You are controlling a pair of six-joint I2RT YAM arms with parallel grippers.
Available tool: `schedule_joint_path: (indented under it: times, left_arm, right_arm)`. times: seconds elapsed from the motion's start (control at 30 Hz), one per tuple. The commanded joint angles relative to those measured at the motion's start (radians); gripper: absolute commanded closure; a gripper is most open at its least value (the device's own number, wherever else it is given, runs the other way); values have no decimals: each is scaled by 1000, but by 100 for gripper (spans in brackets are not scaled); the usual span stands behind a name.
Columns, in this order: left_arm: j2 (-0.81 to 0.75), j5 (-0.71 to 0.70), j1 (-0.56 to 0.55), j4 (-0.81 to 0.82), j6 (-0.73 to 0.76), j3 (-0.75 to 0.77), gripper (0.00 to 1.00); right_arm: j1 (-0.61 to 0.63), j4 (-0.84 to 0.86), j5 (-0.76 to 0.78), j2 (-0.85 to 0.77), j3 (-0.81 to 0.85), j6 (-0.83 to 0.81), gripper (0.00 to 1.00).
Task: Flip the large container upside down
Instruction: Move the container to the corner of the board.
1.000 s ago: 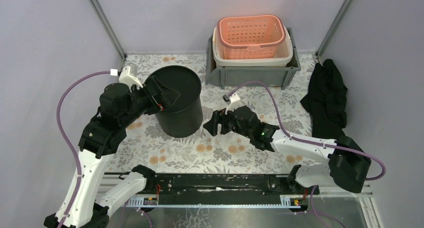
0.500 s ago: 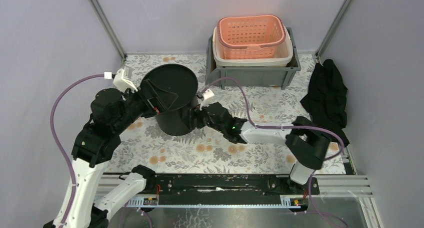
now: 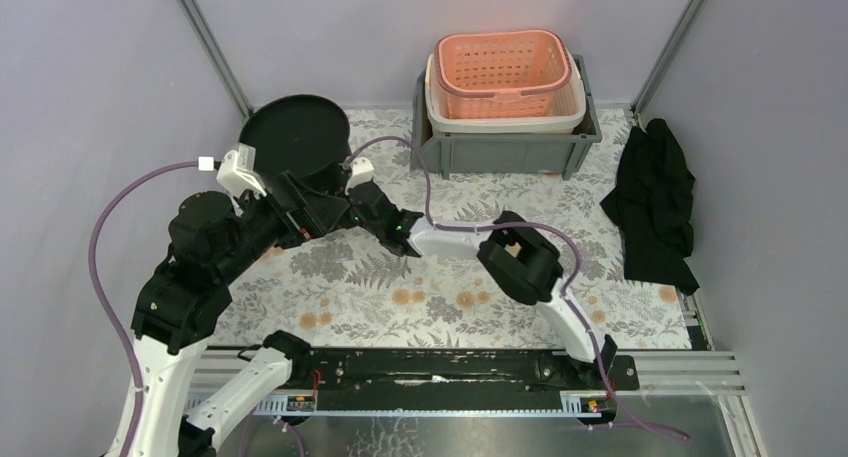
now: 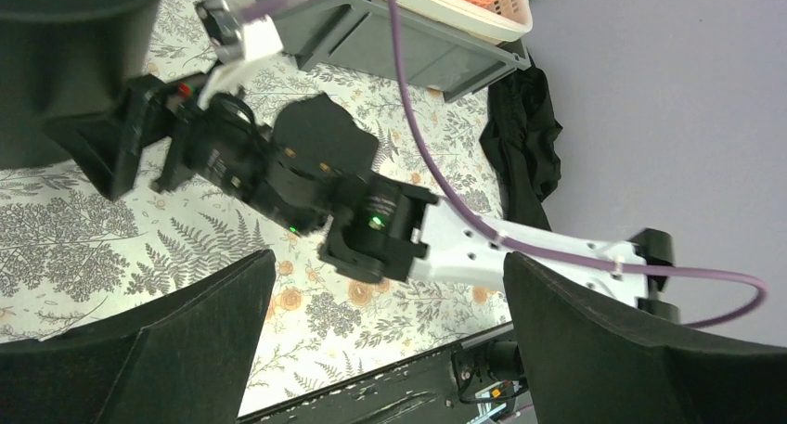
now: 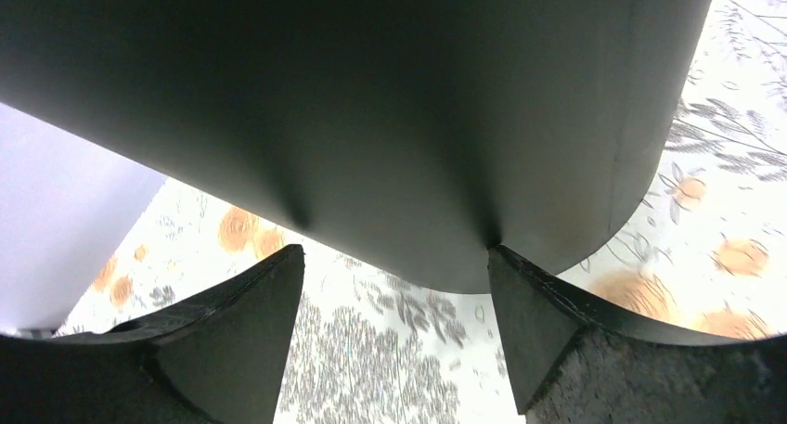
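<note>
Big black container (image 3: 295,137) upright near the back-left corner, both claws spread wide, neither one clamping it

Room is plain lilac-grey walls (image 3: 90,97) with a metal post (image 3: 208,47) running up each back corner, and the table (image 3: 470,277) wears a white cloth printed with grey ferns and orange flowers, with a black rail (image 3: 430,367) along the near edge. The container is upright at the back left by the post, one round end facing the camera; can't tell if it touches the cloth. Back middle there's a grey crate (image 3: 500,147) holding a cream basket (image 3: 560,112) with a pink basket (image 3: 500,67) nested on top. A black cloth (image 3: 655,202) lies crumpled by the right wall. The right gripper (image 5: 394,266) has both fingertips pressed on the container's curved wall, jaws wide. The left gripper (image 4: 388,285) gapes fully just beside it, gripping nothing.
</note>
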Motion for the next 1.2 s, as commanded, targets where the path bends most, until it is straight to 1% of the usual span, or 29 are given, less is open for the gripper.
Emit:
schedule_joint_path:
  times: [0.0,0.23,0.37,0.43,0.5,0.57,0.67,0.73,0.83,0.87,0.93,0.97,1.0,1.03,1.07,1.17]
  left_arm:
    - [-23,-1,-2,-27,3,7,0]
    - [-37,-5,-3,-48,3,-8,0]
    - [-42,-21,-2,-53,3,-29,0]
    - [-39,-24,-2,-54,1,-38,0]
    - [-30,-28,-3,-52,-2,-45,0]
    - [-17,-35,-2,-51,-2,-50,0]
    - [4,-53,-3,-30,0,-59,0]
    - [25,-57,-1,0,-5,-65,0]
    - [61,-55,-2,57,-21,-82,0]
    - [72,-55,-2,77,-27,-92,0]
    - [103,-65,-1,133,-39,-129,0]
    - [119,-68,-3,162,-47,-151,0]
    - [141,-69,-2,202,-50,-176,0]
    - [166,-71,-2,228,-54,-194,0]
    - [194,-75,-2,255,-61,-211,0]
    - [281,-80,-3,359,-88,-258,0]
  right_arm:
    - [-59,-27,-23,131,197,93,20]
    - [-120,-106,-103,378,535,145,18]
    - [-155,-127,-153,521,737,192,16]
    - [-172,-118,-189,576,812,216,14]
    - [-191,-90,-243,598,838,239,12]
    - [-202,-48,-293,550,772,235,7]
    - [-201,38,-319,374,499,182,7]
    - [-203,67,-335,222,317,169,6]
    - [-228,62,-396,-2,79,219,6]
    - [-236,41,-423,-70,14,235,6]
    - [-248,-85,-454,-225,-70,225,6]
    - [-249,-158,-455,-285,-107,207,5]
    - [-250,-235,-460,-346,-141,191,1]
    - [-250,-294,-464,-403,-179,177,0]
    - [-250,-337,-476,-466,-228,172,1]
    - [-250,-395,-515,-659,-389,186,1]
